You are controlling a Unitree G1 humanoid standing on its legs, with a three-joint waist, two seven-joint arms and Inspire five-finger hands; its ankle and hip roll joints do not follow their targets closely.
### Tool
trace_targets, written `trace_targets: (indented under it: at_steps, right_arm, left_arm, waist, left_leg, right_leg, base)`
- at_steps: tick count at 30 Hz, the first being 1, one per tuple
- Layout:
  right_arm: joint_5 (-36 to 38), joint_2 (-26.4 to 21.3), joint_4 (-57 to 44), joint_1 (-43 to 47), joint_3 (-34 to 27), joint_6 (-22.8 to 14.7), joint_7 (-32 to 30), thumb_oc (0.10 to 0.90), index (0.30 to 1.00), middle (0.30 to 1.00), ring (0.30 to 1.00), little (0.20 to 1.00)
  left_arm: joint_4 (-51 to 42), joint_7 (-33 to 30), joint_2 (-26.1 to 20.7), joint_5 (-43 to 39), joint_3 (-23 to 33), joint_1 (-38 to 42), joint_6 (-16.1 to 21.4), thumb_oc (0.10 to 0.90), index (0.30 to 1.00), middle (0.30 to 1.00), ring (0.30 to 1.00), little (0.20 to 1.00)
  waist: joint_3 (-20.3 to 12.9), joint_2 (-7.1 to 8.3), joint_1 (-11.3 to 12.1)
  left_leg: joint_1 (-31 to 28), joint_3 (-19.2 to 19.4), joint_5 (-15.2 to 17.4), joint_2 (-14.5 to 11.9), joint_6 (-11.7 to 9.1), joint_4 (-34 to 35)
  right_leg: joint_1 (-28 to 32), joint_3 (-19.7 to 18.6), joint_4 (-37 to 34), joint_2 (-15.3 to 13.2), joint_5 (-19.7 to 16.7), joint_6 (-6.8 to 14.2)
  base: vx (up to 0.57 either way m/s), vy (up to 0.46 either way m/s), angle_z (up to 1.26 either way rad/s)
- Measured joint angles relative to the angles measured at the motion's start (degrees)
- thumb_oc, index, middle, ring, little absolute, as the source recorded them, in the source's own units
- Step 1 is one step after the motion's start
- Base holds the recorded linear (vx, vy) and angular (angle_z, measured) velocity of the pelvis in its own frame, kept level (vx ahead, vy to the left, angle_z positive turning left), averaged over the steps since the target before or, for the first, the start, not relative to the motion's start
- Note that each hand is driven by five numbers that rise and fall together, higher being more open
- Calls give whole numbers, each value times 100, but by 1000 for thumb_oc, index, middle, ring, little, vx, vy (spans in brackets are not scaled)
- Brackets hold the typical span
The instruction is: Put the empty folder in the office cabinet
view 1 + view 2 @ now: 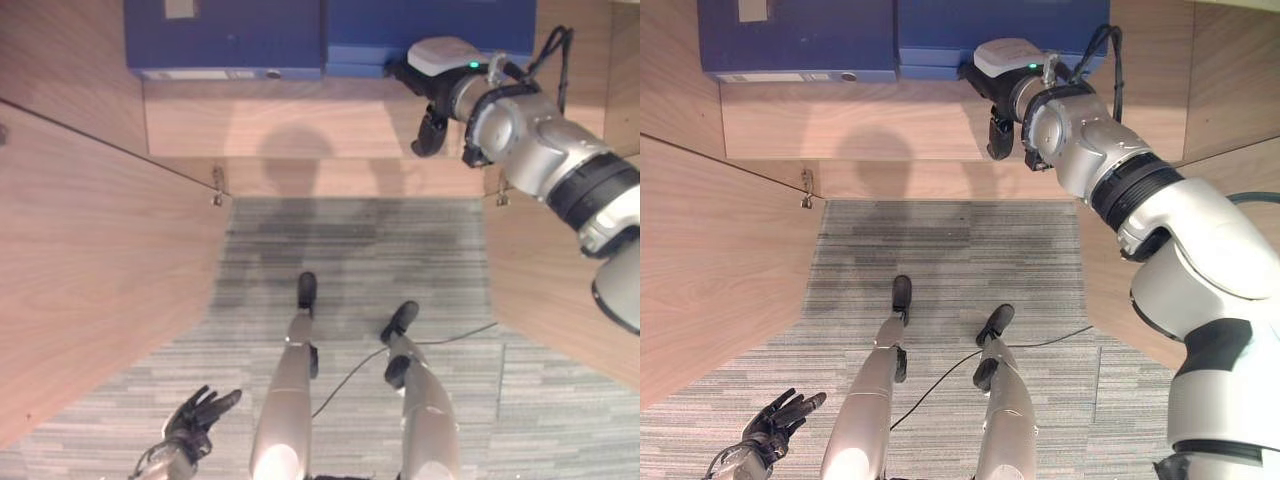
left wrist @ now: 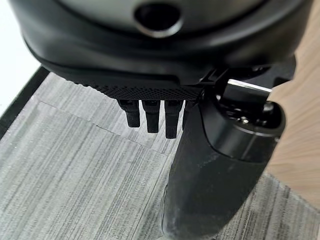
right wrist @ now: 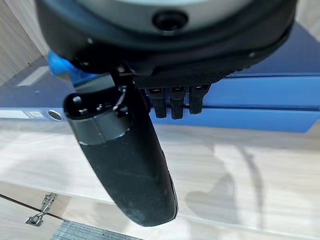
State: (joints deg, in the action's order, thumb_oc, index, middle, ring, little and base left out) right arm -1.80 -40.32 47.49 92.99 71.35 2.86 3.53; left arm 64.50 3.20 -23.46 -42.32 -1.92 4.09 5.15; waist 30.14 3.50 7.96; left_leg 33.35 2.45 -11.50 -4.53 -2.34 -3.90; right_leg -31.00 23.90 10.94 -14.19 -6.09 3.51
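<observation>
Nearest, at seven o'clock, the left hand (image 1: 198, 418) hangs over grey carpet (image 1: 360, 260), fingers spread loose. Farther, open cabinet doors (image 1: 90, 270) flank the shelf (image 1: 300, 130). At one o'clock, the right hand (image 1: 432, 115), fingers straight, touches the blue folder (image 1: 420, 30) lying beside another folder (image 1: 225, 40).

No print can be read. The flat blue cardboard folder (image 1: 800, 40) on the wooden cabinet shelf (image 1: 890, 120) bears pale labels, their lettering too small to read.
</observation>
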Motion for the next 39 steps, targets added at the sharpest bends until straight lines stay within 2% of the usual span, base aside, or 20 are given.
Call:
trace_targets:
  at_steps: [3, 4, 5, 7, 9, 14, 20, 23, 27, 32, 37, 39]
  right_arm:
    - [1, -33, 0, 27, 20, -3, 0, 800, 900, 900, 900, 900]
    - [-6, 89, -15, 49, 108, 107, 20, 800, 900, 900, 900, 900]
    - [-1, 227, 14, 98, 114, 147, 43, 800, 900, 900, 900, 900]
    - [30, 356, 16, 176, 118, 138, 109, 800, 900, 900, 900, 900]
    - [170, 442, 45, 176, 118, 122, 153, 800, 900, 900, 900, 900]
    - [648, 579, -57, 116, 134, 172, 240, 800, 900, 900, 900, 900]
    - [1292, 572, -902, -143, 162, 255, 566, 800, 900, 900, 900, 900]
    - [1738, 573, -1371, -557, 229, 322, 892, 800, 900, 900, 900, 900]
    - [2087, 572, -1942, -1019, 687, 423, 1418, 800, 900, 900, 900, 900]
    - [2085, 551, -2003, -1224, 936, 507, 1644, 800, 900, 900, 900, 900]
    - [1384, 432, -1844, -1239, 919, 496, 1732, 800, 900, 900, 900, 900]
    - [1099, 352, -1823, -1479, 634, 489, 1775, 800, 900, 900, 900, 900]
  left_arm:
    - [29, 0, 0, 1, -9, -1, -3, 800, 900, 900, 900, 900]
    - [254, -213, 93, -25, -10, 303, -60, 800, 900, 900, 900, 900]
    - [287, -272, 93, -23, -69, 470, -144, 800, 900, 900, 900, 900]
    - [89, -255, 124, -23, -122, 613, -82, 800, 900, 900, 900, 900]
    - [-155, -246, 190, -22, -135, 737, 21, 800, 900, 900, 900, 900]
    - [-105, -264, 174, -23, -118, 861, -3, 800, 900, 900, 900, 900]
    - [-7, -273, 179, -26, -123, 823, -14, 800, 900, 900, 900, 900]
    - [-51, -272, 193, -39, -122, 824, -17, 800, 900, 900, 900, 900]
    - [-211, -262, 246, -265, -106, 823, -18, 800, 900, 900, 900, 900]
    - [-293, -260, 289, -429, -112, 820, -15, 800, 900, 900, 900, 900]
    - [-269, -262, 289, -411, -52, 798, -19, 800, 900, 900, 900, 900]
    - [-278, -268, 274, -408, 8, 749, -17, 800, 900, 900, 900, 900]
  waist:
    - [0, 1, -1]
    - [-8, 33, -57]
    - [-15, 56, -76]
    - [-3, 92, -116]
    - [-10, 104, -115]
    - [-13, 112, -140]
    - [-17, 118, -139]
    - [-18, 120, -116]
    - [-17, 120, -56]
    - [-17, 121, 9]
    - [-30, 144, 38]
    - [-78, 222, 73]
  left_leg:
    - [-32, 24, -28, 3, -6, 22]
    - [-59, 4, 28, -10, -64, 21]
    - [-55, 12, 3, -21, -38, 23]
    - [-43, 23, -41, -34, -24, 31]
    - [-61, 19, -34, -39, -37, 29]
    - [-182, 20, -36, -39, -44, 30]
    - [-364, 15, -8, -52, -71, 29]
    - [-369, 14, 5, -46, -88, 26]
    - [-368, -4, 24, -47, -121, 25]
    - [-428, 3, 20, -58, -127, 28]
    - [-769, 6, 52, -120, -165, 57]
    - [-1059, 8, 67, -182, -200, 135]
  right_leg:
    - [17, 7, 2, 6, -32, -21]
    - [47, -6, -12, 35, 2, 24]
    - [42, -7, -24, 22, -17, -3]
    - [31, 7, -29, 33, -69, -45]
    - [52, 5, -20, 33, -61, -36]
    - [167, -6, -35, 43, -66, -36]
    - [329, -29, -43, 53, -29, -14]
    - [328, -13, 14, 32, -17, -31]
    - [323, -7, 40, 25, 17, 15]
    - [366, -18, 45, 32, 17, 15]
    - [708, -6, 3, 96, 51, 3]
    - [955, -7, -3, 163, 109, 32]
  base:
    - [27, -10, 0]
    - [-83, 25, -3]
    - [-86, 19, -4]
    - [-45, 8, -1]
    - [0, 0, 0]
    - [4, -25, -1]
    - [-9, -26, -2]
    - [-22, -30, 4]
    - [-22, -41, 1]
    - [-4, -43, -2]
    - [25, -99, -3]
    - [35, -131, -6]
